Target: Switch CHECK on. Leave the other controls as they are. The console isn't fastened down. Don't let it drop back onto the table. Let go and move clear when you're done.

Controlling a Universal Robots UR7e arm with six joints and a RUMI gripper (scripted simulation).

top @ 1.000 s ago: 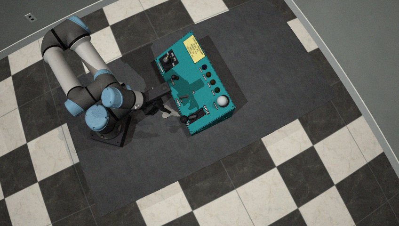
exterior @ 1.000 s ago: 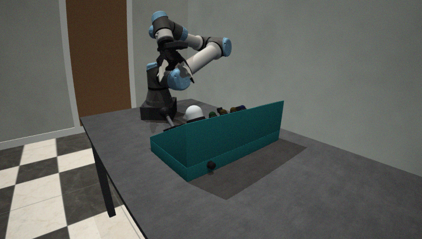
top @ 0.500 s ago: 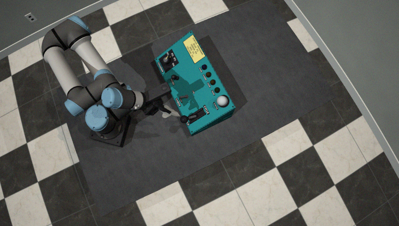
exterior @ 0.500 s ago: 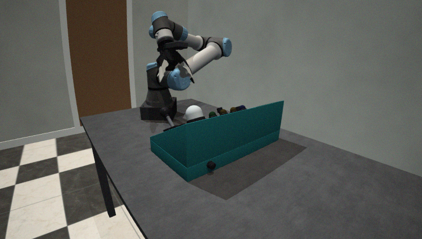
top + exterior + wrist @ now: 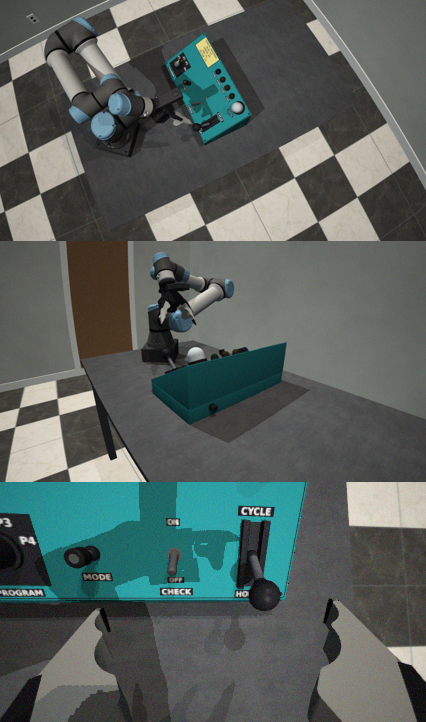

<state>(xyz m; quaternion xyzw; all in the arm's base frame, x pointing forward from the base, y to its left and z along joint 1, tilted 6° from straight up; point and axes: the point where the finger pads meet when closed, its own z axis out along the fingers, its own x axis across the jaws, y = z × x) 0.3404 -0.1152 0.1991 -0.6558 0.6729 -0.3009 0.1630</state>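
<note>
The teal console (image 5: 209,89) sits on the dark table. In the wrist view the CHECK toggle (image 5: 173,562) is a small grey lever between its ON and OFF labels, leaning toward OFF. It also shows in the top view (image 5: 196,103). My gripper (image 5: 215,605) is open and empty, its two grey fingers spread wide over the table just short of the console's front edge. In the top view my gripper (image 5: 176,116) hangs beside the console's near side. In the side view my gripper (image 5: 176,311) is well above the table.
Left of CHECK is the MODE knob (image 5: 80,556) and the PROGRAM dial (image 5: 10,557). Right of CHECK is the CYCLE lever (image 5: 260,584) with a black ball. A white dome button (image 5: 237,107) and several round lamps (image 5: 224,83) sit along the far side.
</note>
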